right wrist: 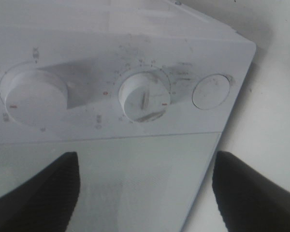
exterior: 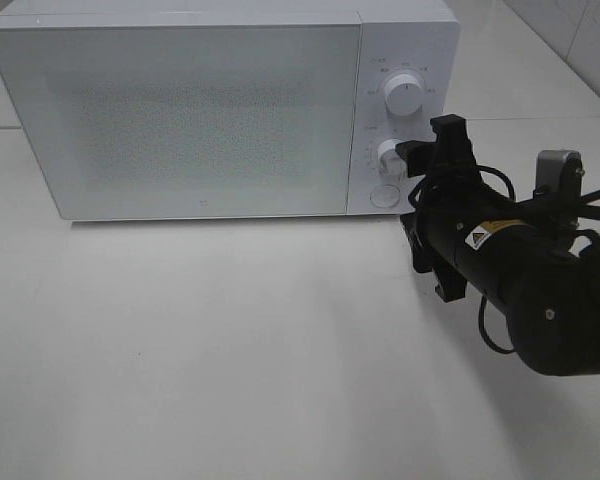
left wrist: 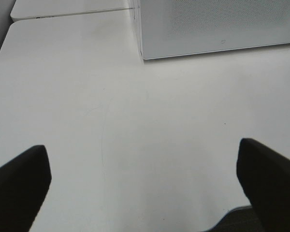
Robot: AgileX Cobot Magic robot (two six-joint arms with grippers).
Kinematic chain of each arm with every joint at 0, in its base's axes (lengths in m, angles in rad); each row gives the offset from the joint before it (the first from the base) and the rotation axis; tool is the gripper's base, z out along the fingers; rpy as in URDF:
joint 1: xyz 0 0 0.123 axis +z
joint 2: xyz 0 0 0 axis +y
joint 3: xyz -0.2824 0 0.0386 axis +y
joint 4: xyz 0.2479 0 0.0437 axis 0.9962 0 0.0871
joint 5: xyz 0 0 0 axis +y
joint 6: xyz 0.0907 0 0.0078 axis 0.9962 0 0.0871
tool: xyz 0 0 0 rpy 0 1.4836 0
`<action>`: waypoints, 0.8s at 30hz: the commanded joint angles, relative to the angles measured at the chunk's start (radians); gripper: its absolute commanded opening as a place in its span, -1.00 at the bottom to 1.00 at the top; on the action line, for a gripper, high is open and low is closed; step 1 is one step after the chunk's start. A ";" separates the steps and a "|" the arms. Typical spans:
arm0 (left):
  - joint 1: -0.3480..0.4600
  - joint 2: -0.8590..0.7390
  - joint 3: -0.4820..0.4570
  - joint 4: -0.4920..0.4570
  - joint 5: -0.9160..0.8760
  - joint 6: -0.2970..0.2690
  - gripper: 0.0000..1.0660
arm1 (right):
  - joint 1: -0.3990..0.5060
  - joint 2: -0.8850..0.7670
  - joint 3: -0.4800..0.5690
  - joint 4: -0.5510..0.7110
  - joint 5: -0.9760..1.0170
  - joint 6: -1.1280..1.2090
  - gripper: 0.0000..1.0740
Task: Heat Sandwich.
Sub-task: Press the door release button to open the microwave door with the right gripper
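Bright, even light from overhead leaves the white table (exterior: 230, 350) and white microwave (exterior: 180, 120) nearly merging in the high view, and the door looks pale and grainy. The black arm (exterior: 520, 280) is so dark that its detail is lost, and a soft shadow lies on the table beneath it. In the left wrist view the dark fingers (left wrist: 19, 188) are blurred. The right wrist view is hazy and bluish, with soft markings around the knob (right wrist: 145, 94) and a grey shadow beside the larger dial (right wrist: 34, 96).
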 commanded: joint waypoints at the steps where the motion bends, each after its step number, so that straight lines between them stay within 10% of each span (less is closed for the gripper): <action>1: -0.007 -0.020 -0.001 -0.006 -0.006 -0.003 0.88 | -0.009 -0.085 0.015 -0.050 0.138 -0.146 0.39; 24: -0.007 -0.020 -0.001 -0.006 -0.006 -0.003 0.88 | -0.009 -0.528 -0.069 -0.050 1.037 -1.497 0.39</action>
